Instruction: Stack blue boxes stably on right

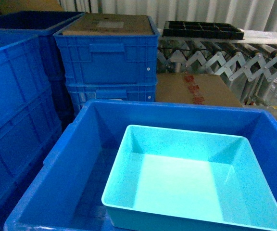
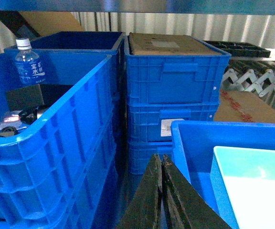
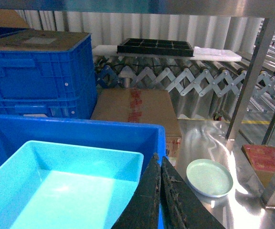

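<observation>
One turquoise tub sits lower right inside the royal-blue bin; left gripper and right gripper are partly open, empty, so stacking seems barely begun.

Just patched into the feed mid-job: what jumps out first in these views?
The light turquoise smooth plastic tub stands out most, sitting inside the large royal-blue plastic bin at the front, toward its right side. Behind it rises a stack of ribbed royal-blue crates, the top one covered with brown cardboard. In both wrist views the dark jaws of the left gripper and right gripper are partly open, holding nothing.
</observation>
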